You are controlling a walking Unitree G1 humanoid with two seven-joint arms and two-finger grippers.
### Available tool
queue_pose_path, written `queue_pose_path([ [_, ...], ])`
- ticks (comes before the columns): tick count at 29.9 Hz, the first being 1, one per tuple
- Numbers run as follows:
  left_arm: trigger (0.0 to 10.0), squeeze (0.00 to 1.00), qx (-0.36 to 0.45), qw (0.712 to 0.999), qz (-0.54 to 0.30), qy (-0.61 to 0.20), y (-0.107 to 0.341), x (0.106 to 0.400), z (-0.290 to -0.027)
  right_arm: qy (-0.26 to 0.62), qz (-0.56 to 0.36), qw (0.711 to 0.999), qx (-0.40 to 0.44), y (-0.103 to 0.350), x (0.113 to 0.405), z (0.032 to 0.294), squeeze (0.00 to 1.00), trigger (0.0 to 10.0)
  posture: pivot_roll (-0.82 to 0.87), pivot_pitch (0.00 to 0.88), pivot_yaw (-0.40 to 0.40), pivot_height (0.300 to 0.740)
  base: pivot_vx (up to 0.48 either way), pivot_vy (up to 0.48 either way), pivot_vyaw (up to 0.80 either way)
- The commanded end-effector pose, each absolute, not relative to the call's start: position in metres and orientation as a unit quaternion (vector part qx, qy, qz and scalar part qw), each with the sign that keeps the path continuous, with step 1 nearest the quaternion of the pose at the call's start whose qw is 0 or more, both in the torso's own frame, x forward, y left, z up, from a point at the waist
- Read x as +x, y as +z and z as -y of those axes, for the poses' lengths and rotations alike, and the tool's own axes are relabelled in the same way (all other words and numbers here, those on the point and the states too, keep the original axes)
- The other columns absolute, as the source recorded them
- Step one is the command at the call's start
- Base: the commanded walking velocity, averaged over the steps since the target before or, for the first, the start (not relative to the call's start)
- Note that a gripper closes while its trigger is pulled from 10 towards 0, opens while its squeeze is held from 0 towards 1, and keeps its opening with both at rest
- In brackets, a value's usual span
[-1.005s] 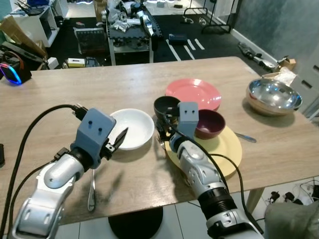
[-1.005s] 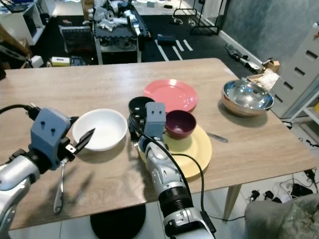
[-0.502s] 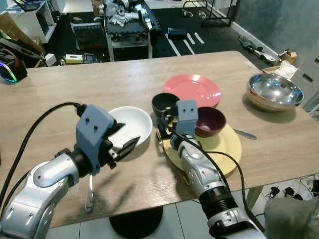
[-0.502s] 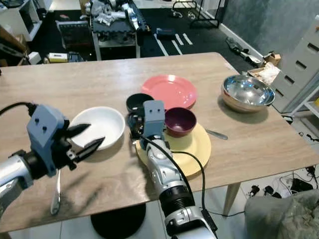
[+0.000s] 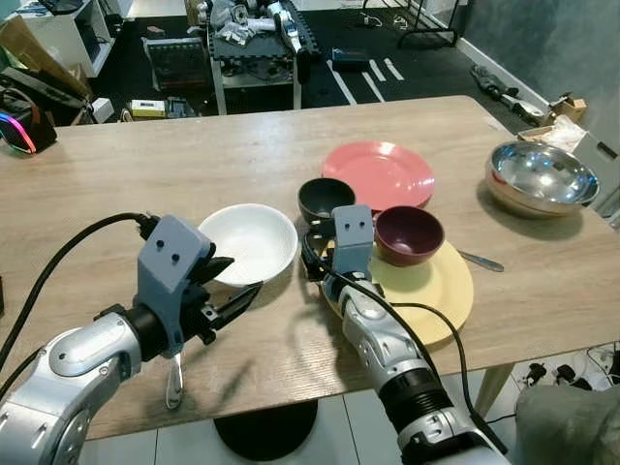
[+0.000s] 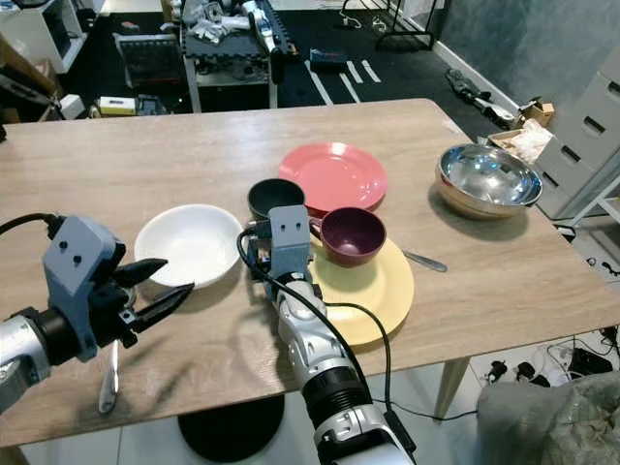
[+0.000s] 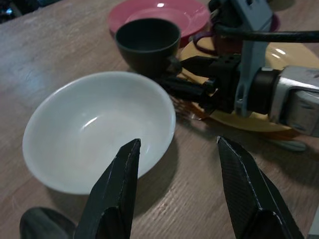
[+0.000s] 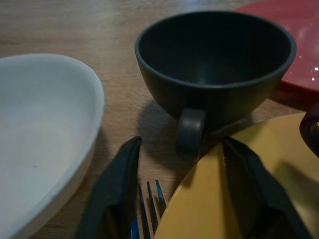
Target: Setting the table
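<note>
Just beside the white bowl (image 5: 250, 241), the left gripper (image 5: 232, 287) hovered with fingers spread wide; the right gripper (image 8: 174, 199), also spread, straddled a fork (image 8: 148, 204) between that bowl and the yellow plate (image 5: 441, 291).

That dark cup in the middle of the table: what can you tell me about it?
The dark cup is a small, matte, charcoal cup with one loop handle, standing upright and empty on the wooden table. It sits between the white bowl and the pink plate, whose rim it seems to touch. The right gripper, open, points at its handle.
</note>
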State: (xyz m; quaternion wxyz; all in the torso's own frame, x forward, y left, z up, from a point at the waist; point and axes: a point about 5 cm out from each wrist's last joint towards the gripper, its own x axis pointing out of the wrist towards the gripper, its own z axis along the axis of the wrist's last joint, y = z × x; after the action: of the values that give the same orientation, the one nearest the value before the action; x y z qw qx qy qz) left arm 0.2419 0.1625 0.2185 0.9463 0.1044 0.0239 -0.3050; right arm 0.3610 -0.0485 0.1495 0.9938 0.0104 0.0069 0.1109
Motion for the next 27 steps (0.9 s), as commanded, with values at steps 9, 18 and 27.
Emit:
queue_pose_path([
  [9, 10.0, 0.0, 0.105, 0.949, -0.028, -0.295, 0.22, 0.239, -0.162, 0.082, 0.003, 0.996, 0.021, 0.151, 0.365, 0.05, 0.0, 2.8, 0.13, 0.129, 0.065, 0.74, 0.0, 0.0, 0.0],
  [18, 10.0, 0.0, 0.104, 0.952, -0.03, -0.288, 0.219, 0.24, -0.162, 0.073, 0.012, 0.997, 0.027, 0.155, 0.369, 0.049, 0.0, 0.0, 0.14, 0.126, 0.064, 0.74, 0.0, 0.0, 0.0],
  [27, 10.0, 0.0, 0.102, 0.956, -0.026, -0.275, 0.217, 0.245, -0.16, 0.121, 0.069, 0.987, 0.078, 0.181, 0.365, 0.045, 0.0, 0.0, 0.12, 0.113, 0.064, 0.74, 0.0, 0.0, 0.0],
])
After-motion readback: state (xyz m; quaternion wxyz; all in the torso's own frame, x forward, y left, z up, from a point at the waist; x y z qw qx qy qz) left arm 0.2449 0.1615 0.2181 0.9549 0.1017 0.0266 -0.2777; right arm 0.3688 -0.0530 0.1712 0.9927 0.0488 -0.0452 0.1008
